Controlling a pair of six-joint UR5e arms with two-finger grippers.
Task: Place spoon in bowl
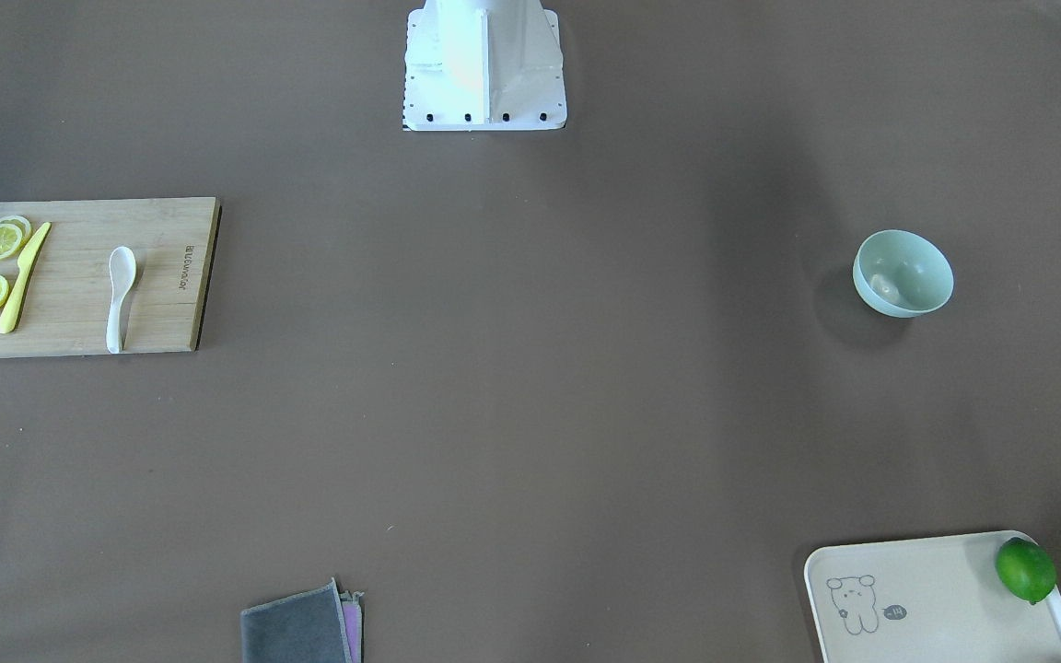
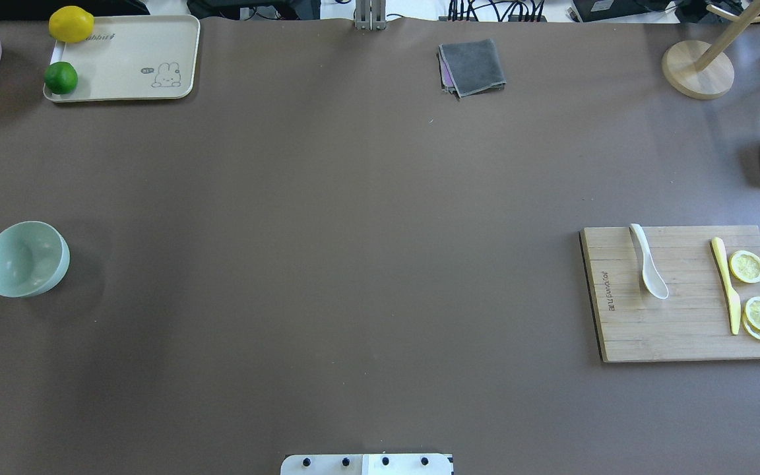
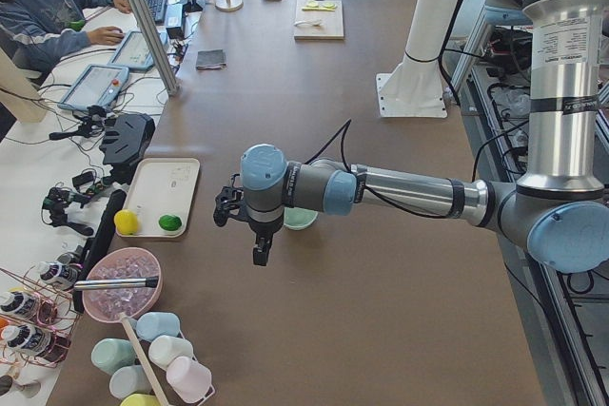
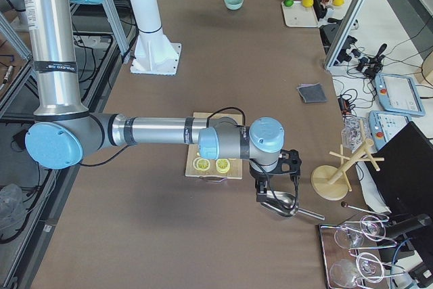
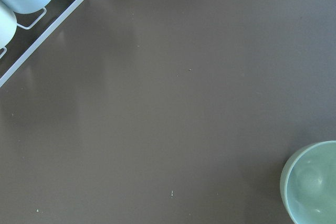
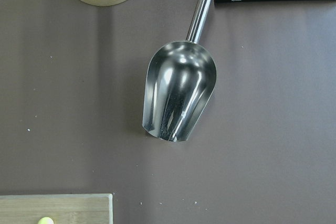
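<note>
The white spoon (image 2: 648,264) lies on a wooden cutting board (image 2: 677,330) at the table's right side, scoop toward the robot; it also shows in the front view (image 1: 119,295). The mint-green bowl (image 2: 25,258) stands empty at the far left, also in the front view (image 1: 903,273) and the left wrist view (image 5: 312,184). My left gripper (image 3: 259,252) hangs above the table near the bowl. My right gripper (image 4: 260,196) hangs beyond the board, over a metal scoop. Both show only in the side views, so I cannot tell whether they are open or shut.
A yellow knife (image 2: 726,284) and lemon slices (image 2: 747,266) share the board. A metal scoop (image 6: 178,95) and a wooden stand (image 2: 696,69) are at the far right. A tray (image 2: 123,59) with a lime and a lemon stands far left. A grey cloth (image 2: 472,66) lies at the far edge.
</note>
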